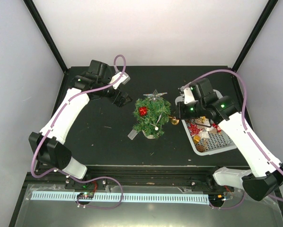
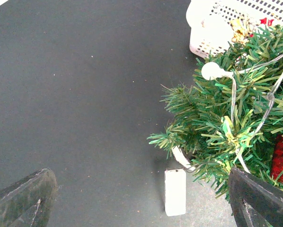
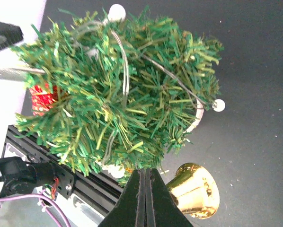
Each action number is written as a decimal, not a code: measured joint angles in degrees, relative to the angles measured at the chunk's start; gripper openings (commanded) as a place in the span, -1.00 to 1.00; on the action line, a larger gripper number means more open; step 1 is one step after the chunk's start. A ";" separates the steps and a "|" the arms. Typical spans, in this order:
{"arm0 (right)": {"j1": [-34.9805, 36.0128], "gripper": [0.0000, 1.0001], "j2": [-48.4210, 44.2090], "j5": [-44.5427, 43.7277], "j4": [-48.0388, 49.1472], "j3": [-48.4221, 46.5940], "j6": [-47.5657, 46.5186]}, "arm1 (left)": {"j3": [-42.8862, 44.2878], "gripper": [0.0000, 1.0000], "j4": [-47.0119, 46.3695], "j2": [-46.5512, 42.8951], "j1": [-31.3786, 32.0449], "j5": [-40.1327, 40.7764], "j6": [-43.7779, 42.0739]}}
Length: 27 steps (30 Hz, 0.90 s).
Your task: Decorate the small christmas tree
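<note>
Top external: right tool (image 1: 175, 117) pinched beside tree (image 1: 152, 113); left tool (image 1: 124, 99) spread.

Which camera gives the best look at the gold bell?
The right wrist view: the gold bell fills the lower frame beside the shut right gripper, under the small christmas tree. The top view shows only a small gold spot; the left wrist view misses it.

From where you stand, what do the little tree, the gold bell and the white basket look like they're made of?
The small christmas tree: artificial, probably plastic, with flat, stiff green needle strips. The gold bell: shiny metal or metallised plastic, judging by its mirror-like highlights. The white basket: likely moulded plastic, matte, with a perforated grid.
</note>
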State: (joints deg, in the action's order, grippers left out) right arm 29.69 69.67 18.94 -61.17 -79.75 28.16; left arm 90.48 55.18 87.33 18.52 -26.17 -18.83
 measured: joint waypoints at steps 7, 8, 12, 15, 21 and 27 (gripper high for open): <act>3.37 -0.98 0.00 -1.55 -1.18 3.37 -1.20 | 0.00 0.98 0.00 0.00 0.00 0.02 0.00; 4.09 -0.98 0.00 -1.86 -1.46 3.61 -1.38 | 0.00 0.98 0.00 0.00 0.00 0.02 -0.02; 7.82 -0.98 -0.02 -2.32 -2.29 3.72 -2.67 | 0.00 0.98 0.00 0.00 0.00 0.07 -0.02; 10.93 -0.98 -0.02 -1.99 -2.40 3.72 -3.69 | -0.02 0.98 0.00 0.00 0.00 0.17 -0.02; 13.92 -0.98 0.48 -0.15 -2.84 3.34 -5.66 | -0.35 0.98 0.00 0.00 0.00 0.33 -0.02; 16.59 -0.98 3.56 1.60 -3.26 2.29 -7.74 | -1.07 0.98 -0.15 0.00 0.00 0.44 -0.04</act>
State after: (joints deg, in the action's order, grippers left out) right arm 46.28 73.23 20.53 -64.42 -77.45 20.43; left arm 89.41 55.02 87.33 18.52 -25.74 -18.87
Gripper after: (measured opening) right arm 0.012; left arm 0.989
